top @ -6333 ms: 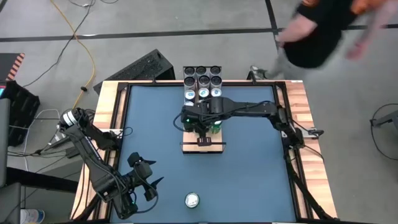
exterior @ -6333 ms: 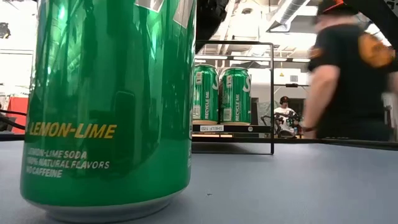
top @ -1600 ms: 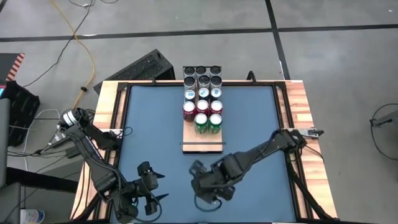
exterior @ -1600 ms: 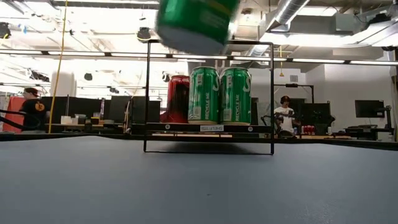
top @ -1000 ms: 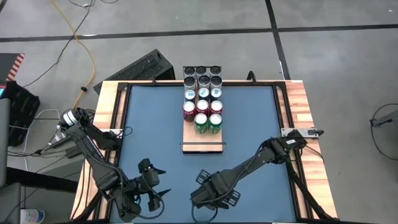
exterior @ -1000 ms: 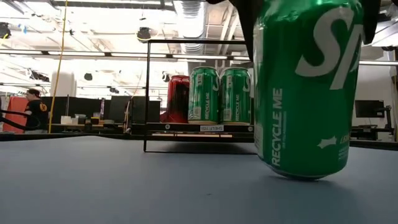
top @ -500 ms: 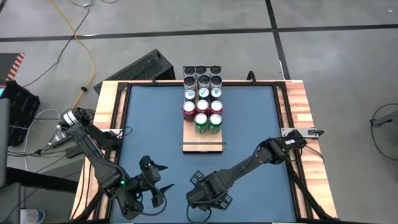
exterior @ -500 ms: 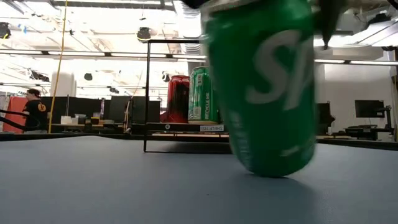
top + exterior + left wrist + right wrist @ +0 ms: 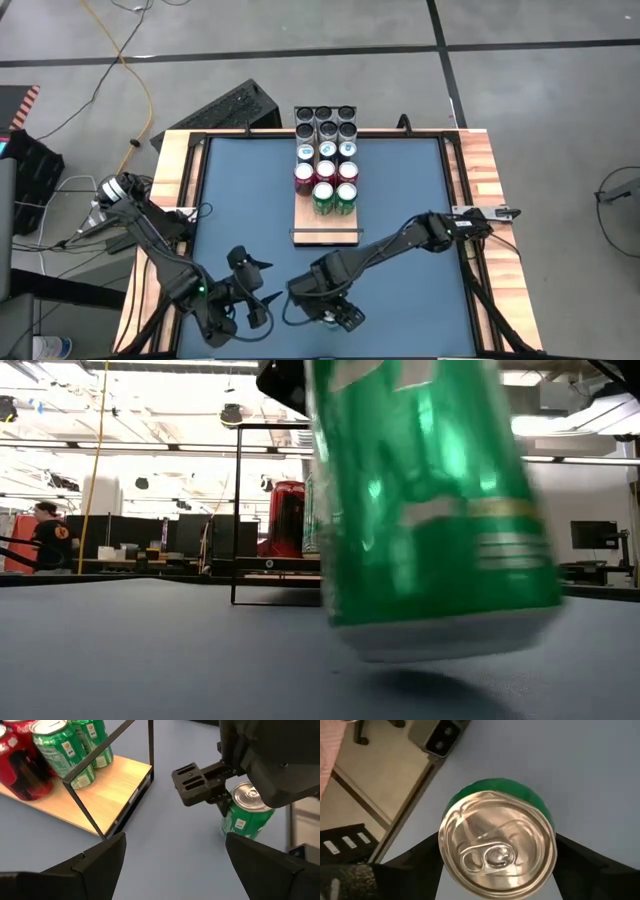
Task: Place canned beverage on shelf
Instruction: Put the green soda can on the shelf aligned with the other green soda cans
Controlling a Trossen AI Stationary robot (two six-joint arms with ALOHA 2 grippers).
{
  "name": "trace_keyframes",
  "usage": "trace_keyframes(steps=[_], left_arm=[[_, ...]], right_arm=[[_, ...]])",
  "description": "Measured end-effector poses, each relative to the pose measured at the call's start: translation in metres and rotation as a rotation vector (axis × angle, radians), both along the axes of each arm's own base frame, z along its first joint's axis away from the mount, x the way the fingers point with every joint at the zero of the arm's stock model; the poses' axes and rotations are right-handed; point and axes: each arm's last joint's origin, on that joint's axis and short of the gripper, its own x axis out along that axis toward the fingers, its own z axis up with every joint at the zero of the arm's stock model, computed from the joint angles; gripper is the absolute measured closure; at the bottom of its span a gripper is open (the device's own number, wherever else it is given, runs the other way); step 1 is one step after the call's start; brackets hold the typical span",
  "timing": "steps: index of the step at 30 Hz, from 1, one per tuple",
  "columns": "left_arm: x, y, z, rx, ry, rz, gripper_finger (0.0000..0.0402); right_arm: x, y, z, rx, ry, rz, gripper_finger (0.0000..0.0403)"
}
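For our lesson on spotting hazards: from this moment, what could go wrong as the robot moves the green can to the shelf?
1. The green can hangs tilted in the right gripper, so it may slip.
2. The shelf has only a short free strip before its wire rail; the can might hit either the rail or the cans already there.

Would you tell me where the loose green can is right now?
In the high view, the green can sits at the table's near edge, within the right hand, below the shelf.

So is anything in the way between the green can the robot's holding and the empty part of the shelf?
Yes, the shelf's raised wire rail. The right gripper holds the green can off the table; bare blue table and that rail lie between it and the shelf's empty front end.
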Motion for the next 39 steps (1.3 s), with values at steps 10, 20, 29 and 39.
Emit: trace_keyframes(steps=[10, 20, 29, 39], left_arm=[[0.006, 0.005, -0.003, 0.072, 0.035, -0.042, 0.0072], [-0.002, -0.014, -0.048, -0.002, -0.202, -0.13, 0.0072], [-0.002, -0.017, -0.052, 0.028, -0.304, -0.245, 0.0072], [0.008, -0.005, -0.058, 0.076, -0.236, -0.265, 0.0074]], right_arm=[[0.011, -0.004, 0.002, -0.075, -0.121, -0.056, 0.0092], [0.023, -0.018, 0.004, -0.053, -0.164, -0.147, 0.0092], [0.043, -0.035, 0.01, 0.007, -0.301, -0.233, 0.0092], [0.053, -0.042, 0.014, 0.028, -0.381, -0.284, 0.0092]])
